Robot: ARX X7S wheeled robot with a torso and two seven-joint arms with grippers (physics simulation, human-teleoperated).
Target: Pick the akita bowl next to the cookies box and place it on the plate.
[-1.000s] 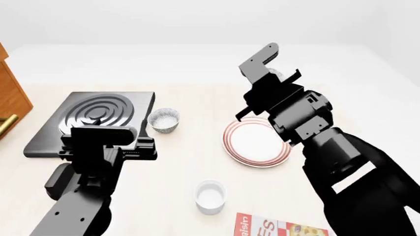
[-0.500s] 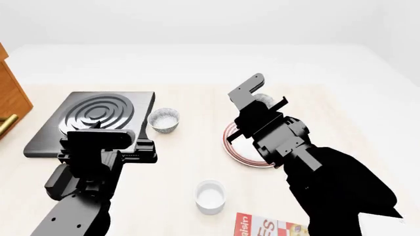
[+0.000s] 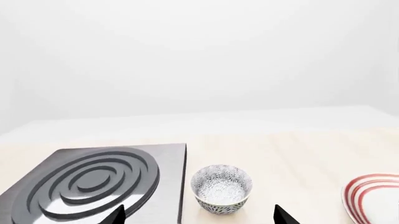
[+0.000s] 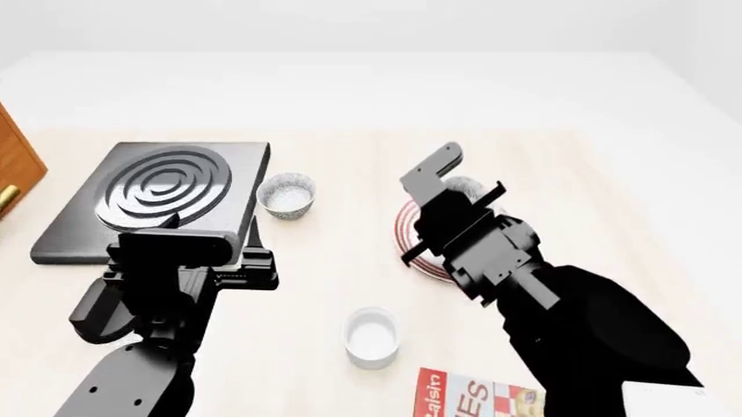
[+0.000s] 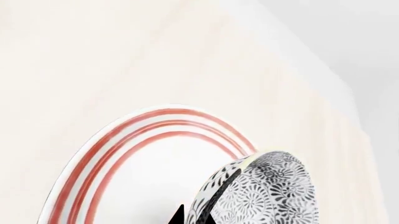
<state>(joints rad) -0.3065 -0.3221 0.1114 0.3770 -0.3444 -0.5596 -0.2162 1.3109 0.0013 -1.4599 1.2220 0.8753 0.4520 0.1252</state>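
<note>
My right gripper (image 4: pixel 456 198) is shut on the rim of the akita bowl (image 4: pixel 468 186), a grey-and-white speckled bowl. It holds the bowl tilted just over the plate (image 4: pixel 407 231), most of which my arm hides. In the right wrist view the akita bowl (image 5: pixel 265 189) hangs over the plate's (image 5: pixel 118 154) red-ringed far edge, with the right gripper (image 5: pixel 197 215) pinching its wall. The cookies box (image 4: pixel 481 398) lies at the table's near edge. My left gripper (image 3: pixel 199 219) is open and holds nothing.
A second speckled bowl (image 4: pixel 287 195) (image 3: pixel 221 187) stands beside a dark stove plate (image 4: pixel 162 195) (image 3: pixel 93 177), just ahead of my left gripper (image 4: pixel 191 261). A plain white cup (image 4: pixel 373 337) sits near the front. A wooden cabinet (image 4: pixel 14 165) is at the far left.
My right gripper has come down and inward with the akita bowl, from high above the table to just over the plate. The head view has shifted slightly. The left arm is unmoved.
</note>
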